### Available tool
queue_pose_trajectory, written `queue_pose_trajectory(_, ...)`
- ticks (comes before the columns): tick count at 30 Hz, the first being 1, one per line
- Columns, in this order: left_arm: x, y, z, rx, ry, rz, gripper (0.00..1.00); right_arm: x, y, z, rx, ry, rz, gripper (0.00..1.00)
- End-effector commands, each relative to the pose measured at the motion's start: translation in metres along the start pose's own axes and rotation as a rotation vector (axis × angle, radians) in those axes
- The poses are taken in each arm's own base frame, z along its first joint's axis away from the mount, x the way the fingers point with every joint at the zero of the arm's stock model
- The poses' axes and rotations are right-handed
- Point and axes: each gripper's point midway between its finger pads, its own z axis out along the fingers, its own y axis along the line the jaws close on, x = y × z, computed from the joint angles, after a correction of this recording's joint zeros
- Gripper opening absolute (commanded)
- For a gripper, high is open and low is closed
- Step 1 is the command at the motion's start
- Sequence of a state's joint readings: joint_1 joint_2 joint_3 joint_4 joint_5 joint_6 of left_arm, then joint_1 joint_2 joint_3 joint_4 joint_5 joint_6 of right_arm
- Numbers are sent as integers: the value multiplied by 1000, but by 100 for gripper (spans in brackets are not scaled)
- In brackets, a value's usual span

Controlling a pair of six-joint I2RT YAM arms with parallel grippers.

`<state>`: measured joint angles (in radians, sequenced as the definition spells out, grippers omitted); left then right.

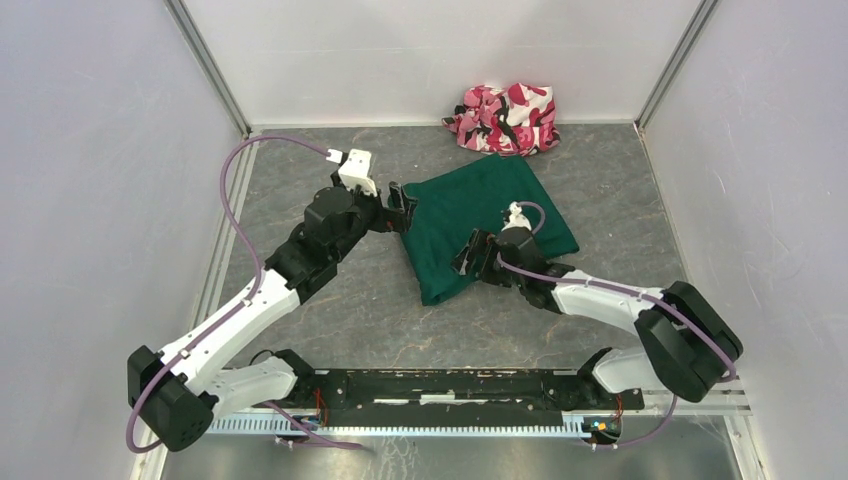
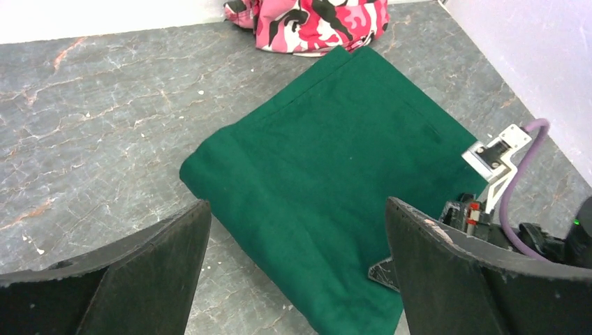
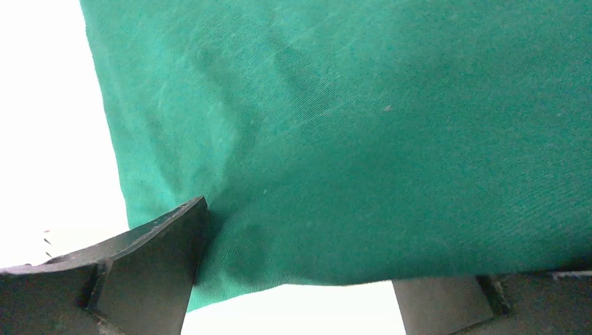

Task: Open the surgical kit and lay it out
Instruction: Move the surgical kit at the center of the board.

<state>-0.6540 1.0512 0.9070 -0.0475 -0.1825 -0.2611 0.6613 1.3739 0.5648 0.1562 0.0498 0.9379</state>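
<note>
The surgical kit is a folded dark green cloth wrap (image 1: 480, 215) lying flat on the grey table; tray and instruments are hidden. My left gripper (image 1: 402, 210) hovers at the wrap's left edge, open, with nothing between its fingers. In the left wrist view the wrap (image 2: 328, 174) fills the gap ahead of the left gripper (image 2: 298, 204). My right gripper (image 1: 472, 255) sits low over the wrap's near corner, open. In the right wrist view the green cloth (image 3: 363, 125) spans the right gripper (image 3: 307, 244), touching the left finger and covering the tip of the right one.
A pink-white-black camouflage cloth bundle (image 1: 505, 118) lies against the back wall just behind the wrap, also seen as the bundle (image 2: 314, 21) at the top of the left wrist view. White walls close the table on three sides. The right arm's wrist (image 2: 489, 209) shows near the wrap's right edge.
</note>
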Motion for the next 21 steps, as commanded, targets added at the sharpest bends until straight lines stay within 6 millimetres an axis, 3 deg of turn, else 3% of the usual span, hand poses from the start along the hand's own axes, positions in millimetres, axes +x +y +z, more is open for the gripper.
queue_pose_trajectory(1,-16,-2,3,-13,-28,5,100,-19,8,-13,-17,-87,-172,98)
queue_pose_trajectory(4,-1,-11,6,4,40,-82,100,-14,-2,-31,-6,-41,-351,98)
queue_pose_trajectory(6,21,-10,6,-22,116,-174,100,-14,-21,-47,61,-20,-465,98)
queue_pose_trajectory(8,49,-11,4,-27,193,-264,100,-26,-44,-68,145,-52,-548,98)
queue_pose_trajectory(10,74,-13,2,-32,249,-352,100,-50,-59,-87,216,-102,-588,98)
queue_pose_trajectory(14,117,-13,4,-58,332,-475,100,-121,-73,-113,304,-220,-571,98)
queue_pose_trajectory(17,144,-11,8,-90,393,-527,100,-165,-94,-109,292,-250,-482,98)
queue_pose_trajectory(21,165,-17,18,-88,456,-597,100,-200,-111,-88,203,-274,-328,98)
